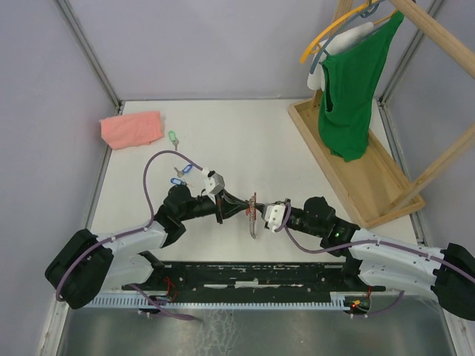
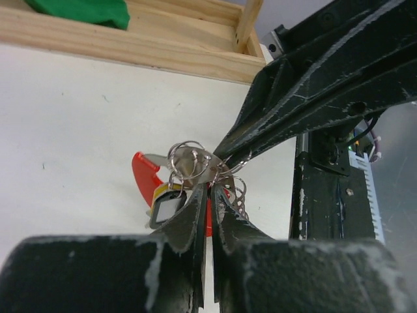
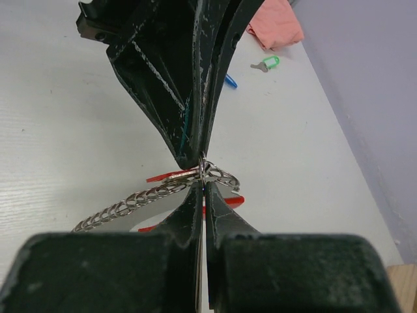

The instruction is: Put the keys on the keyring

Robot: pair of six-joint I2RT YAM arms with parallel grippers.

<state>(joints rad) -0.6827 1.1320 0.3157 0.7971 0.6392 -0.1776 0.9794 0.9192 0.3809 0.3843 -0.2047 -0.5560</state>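
The keyring (image 1: 253, 215), a grey metal strip of loops with a curved red band (image 2: 142, 175) and a black tag (image 2: 166, 207), hangs well above the table between both grippers. My left gripper (image 1: 236, 210) is shut on its wire loops (image 2: 189, 156) from the left, with only a thin slit between the fingers. From the right, my right gripper (image 1: 261, 213) is shut on the same cluster (image 3: 215, 175). The looped strip (image 3: 130, 205) trails away sideways. Three keys lie on the table behind the left arm: a green-tagged one (image 1: 172, 136) and two blue-tagged ones (image 1: 183, 170), (image 1: 177, 180).
A folded pink cloth (image 1: 131, 128) lies at the back left. A wooden rack (image 1: 349, 170) with a green shirt (image 1: 352, 89) on a hanger stands along the right side. Grey walls enclose the table's back and sides.
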